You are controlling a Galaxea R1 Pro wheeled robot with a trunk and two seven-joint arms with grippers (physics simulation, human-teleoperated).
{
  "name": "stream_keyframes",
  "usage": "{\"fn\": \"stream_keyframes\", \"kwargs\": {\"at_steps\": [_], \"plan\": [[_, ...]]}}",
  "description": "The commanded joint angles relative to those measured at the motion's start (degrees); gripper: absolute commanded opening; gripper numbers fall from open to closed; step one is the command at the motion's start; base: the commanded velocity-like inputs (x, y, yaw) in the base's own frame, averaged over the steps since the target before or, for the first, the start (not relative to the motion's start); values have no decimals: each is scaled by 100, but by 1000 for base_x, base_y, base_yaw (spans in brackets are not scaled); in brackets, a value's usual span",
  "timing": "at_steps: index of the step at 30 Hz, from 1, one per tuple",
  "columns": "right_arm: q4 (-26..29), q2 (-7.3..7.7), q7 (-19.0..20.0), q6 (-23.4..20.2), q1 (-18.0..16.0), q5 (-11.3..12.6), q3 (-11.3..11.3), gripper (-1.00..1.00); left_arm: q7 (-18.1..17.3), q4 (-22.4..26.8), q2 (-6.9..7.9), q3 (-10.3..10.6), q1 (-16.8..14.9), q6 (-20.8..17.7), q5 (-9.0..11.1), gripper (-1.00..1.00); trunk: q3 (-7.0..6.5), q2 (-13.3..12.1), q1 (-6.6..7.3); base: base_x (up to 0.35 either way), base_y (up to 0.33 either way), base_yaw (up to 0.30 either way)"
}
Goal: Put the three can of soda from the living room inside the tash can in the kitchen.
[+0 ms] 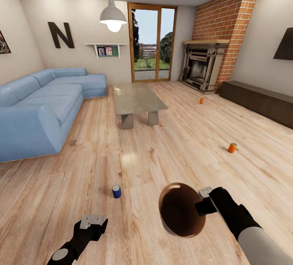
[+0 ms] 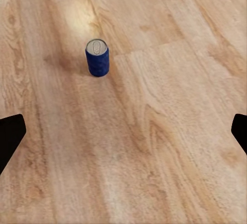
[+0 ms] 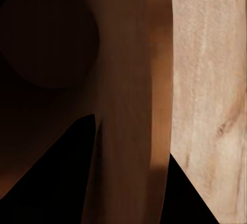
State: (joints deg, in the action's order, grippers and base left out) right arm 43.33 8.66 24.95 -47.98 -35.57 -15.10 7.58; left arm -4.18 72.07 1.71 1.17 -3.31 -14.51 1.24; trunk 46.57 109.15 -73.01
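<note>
Standing upright on bare floor at lower centre of the head view, the blue can (image 1: 116,191), judged light, stiff and slick, is best taken round its side by the wide-open left gripper (image 1: 92,221), while the bin (image 1: 180,209) is held by the right gripper (image 1: 204,200).
</note>
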Motion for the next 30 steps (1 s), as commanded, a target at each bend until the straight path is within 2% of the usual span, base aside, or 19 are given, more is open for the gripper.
{"fn": "stream_keyframes", "kwargs": {"at_steps": [1,4,8,12,15,16,30], "plan": [[-33,-34,7,35,-33,28,0,-100,0,0,0,0,0,0,0,100,0,0,0,0,0,0],[-133,-130,7,78,-123,-132,0,-100,0,0,0,0,0,0,0,100,0,0,0,0,0,0],[-201,-102,35,63,-236,-271,33,-100,-8,-33,16,13,21,33,-2,100,0,0,0,28,0,0],[-104,-134,52,2,-90,-565,39,-100,-19,-159,27,27,36,69,-8,100,0,0,0,217,0,0],[-21,-144,53,-76,20,-664,41,-100,-26,-207,30,31,39,76,-3,100,0,0,0,294,0,0],[742,-147,53,-571,325,922,41,-100,-28,-211,30,29,40,78,-2,100,0,0,0,313,0,0],[790,-154,53,-589,361,919,57,-100,-30,-219,32,32,41,80,7,100,0,0,0,322,0,0]]}}
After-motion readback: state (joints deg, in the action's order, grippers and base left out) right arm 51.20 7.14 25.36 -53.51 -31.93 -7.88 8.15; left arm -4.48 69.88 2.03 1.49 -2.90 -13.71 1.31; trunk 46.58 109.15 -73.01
